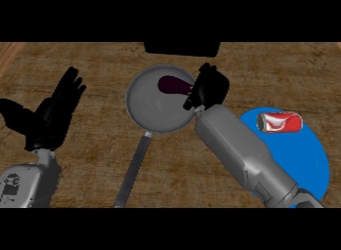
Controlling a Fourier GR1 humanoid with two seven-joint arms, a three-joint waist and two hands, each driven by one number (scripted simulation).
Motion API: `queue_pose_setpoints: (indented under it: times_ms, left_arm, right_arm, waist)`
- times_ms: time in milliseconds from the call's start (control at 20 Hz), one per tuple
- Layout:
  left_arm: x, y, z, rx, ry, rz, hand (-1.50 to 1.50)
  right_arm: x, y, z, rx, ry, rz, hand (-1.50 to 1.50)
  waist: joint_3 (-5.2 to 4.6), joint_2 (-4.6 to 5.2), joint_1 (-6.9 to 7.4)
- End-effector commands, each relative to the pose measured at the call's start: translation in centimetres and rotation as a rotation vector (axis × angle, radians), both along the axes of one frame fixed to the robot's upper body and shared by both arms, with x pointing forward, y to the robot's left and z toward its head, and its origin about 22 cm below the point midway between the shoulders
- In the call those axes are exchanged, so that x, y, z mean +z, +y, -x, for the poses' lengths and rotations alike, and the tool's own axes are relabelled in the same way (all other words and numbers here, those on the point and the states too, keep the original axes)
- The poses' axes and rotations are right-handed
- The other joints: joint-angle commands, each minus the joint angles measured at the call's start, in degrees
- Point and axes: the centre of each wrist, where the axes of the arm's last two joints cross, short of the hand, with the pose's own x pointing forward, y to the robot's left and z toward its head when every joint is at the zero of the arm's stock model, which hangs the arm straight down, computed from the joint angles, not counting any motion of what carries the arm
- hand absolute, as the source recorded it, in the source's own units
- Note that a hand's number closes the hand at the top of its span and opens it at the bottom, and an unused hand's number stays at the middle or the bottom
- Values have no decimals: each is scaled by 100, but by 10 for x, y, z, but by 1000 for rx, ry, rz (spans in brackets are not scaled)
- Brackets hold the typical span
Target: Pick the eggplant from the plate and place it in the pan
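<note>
Eggplant (pixel 174 86) is lying inside the pan (pixel 150 110), up against its far right side, dark purple against the grey metal. In the head view you are seeing the right robot hand (pixel 209 88) reaching over the pan's right rim, its black fingers curling down beside the eggplant and covering its right end. You cannot tell whether those fingers are pinching the eggplant or only touching it.

You are looking at the pan sitting near the middle of the brown wooden desk (pixel 86 176), its long grey handle (pixel 133 168) running toward the view's lower edge. The right forearm (pixel 241 151) is crossing from the lower right up to the pan's rim, passing over the left edge of the blue plate (pixel 306 156).

On that plate's far end a red and white can (pixel 280 122) is lying on its side, well apart from the pan.

The left robot hand (pixel 47 114) is resting at the view's left, fingers spread and pointing up, holding nothing. A black block (pixel 181 48) is sitting at the far edge, just beyond the pan.
</note>
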Motion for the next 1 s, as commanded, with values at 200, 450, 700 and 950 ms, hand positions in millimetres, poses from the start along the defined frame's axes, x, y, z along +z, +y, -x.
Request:
queue_pose_setpoints:
  times_ms: [200, 450, 700, 950]
  left_arm:
    - [-10, 3, 2, 11, 22, -11, 0]
    - [-7, 10, 6, 69, 21, -8, 0]
    - [-11, 3, 15, 68, 28, 14, 0]
    - [-18, 22, 24, 98, 34, 5, 0]
  right_arm:
    - [-14, 2, 11, -69, -235, -251, -150]
    - [-12, 3, 25, -84, -416, -452, -150]
    - [-20, 2, 60, -97, -501, -632, -150]
    - [-26, 9, 131, 19, -548, -774, -150]
  waist:
    - [1, -37, -131]
    - [5, -99, -273]
    - [4, -156, -485]
    - [-1, -194, -628]
